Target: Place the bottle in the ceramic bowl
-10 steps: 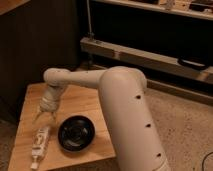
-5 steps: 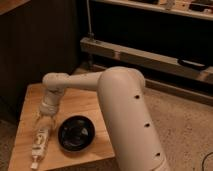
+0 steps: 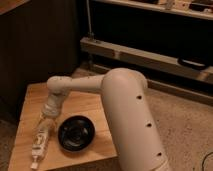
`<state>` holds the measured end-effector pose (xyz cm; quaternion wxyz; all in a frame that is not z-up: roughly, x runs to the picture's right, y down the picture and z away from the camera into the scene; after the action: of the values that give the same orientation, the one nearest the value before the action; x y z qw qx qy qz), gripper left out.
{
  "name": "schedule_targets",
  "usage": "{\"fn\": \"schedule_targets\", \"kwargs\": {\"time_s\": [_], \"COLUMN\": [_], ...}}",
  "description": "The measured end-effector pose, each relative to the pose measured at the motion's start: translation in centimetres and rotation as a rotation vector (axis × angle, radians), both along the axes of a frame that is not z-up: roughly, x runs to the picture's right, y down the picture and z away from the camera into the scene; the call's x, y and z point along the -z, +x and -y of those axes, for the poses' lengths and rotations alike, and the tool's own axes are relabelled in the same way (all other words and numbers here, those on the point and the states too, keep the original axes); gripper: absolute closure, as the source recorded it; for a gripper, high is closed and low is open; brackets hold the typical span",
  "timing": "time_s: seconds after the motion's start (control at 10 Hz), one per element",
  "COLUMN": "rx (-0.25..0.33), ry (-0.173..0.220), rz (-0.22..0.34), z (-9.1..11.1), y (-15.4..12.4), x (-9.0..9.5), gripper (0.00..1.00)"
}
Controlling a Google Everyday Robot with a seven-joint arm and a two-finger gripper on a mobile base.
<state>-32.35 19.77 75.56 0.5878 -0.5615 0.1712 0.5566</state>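
The bottle (image 3: pixel 39 144) lies on its side on the wooden table (image 3: pixel 27 102), near the front left, with its white cap toward the front edge. The black ceramic bowl (image 3: pixel 76 132) sits just right of it, with faint pale rings inside. My gripper (image 3: pixel 44 123) reaches down from the white arm and sits right at the far end of the bottle, left of the bowl.
The big white arm (image 3: pixel 125 110) crosses over the table's right side. A dark cabinet (image 3: pixel 40 45) stands behind the table. A low metal shelf rail (image 3: pixel 150 57) runs along the back right. Speckled floor (image 3: pixel 185 130) lies to the right.
The gripper has come down and slightly toward the front, closing in on the bottle's far end. The bottle and the bowl have not moved.
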Motion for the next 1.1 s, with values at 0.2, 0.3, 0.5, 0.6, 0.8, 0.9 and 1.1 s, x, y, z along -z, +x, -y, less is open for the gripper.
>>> {"fn": "schedule_targets", "kwargs": {"time_s": [0.2, 0.3, 0.5, 0.6, 0.8, 0.9, 1.1], "rx": [0.025, 0.036, 0.052, 0.054, 0.055, 0.056, 0.080], "ry": [0.012, 0.012, 0.004, 0.001, -0.002, -0.001, 0.008], "rz": [0.021, 0.023, 0.024, 0.022, 0.023, 0.024, 0.012], "z": [-0.4, -0.7, -1.3, -1.5, -1.6, -1.5, -1.8], "y": [-1.5, -1.9, -2.4, -2.5, -2.6, -2.7, -3.0], "x": [0.6, 0.8, 0.5, 0.2, -0.4, -0.6, -1.0], "gripper": [0.35, 0.35, 0.35, 0.35, 0.35, 0.35, 0.35]}}
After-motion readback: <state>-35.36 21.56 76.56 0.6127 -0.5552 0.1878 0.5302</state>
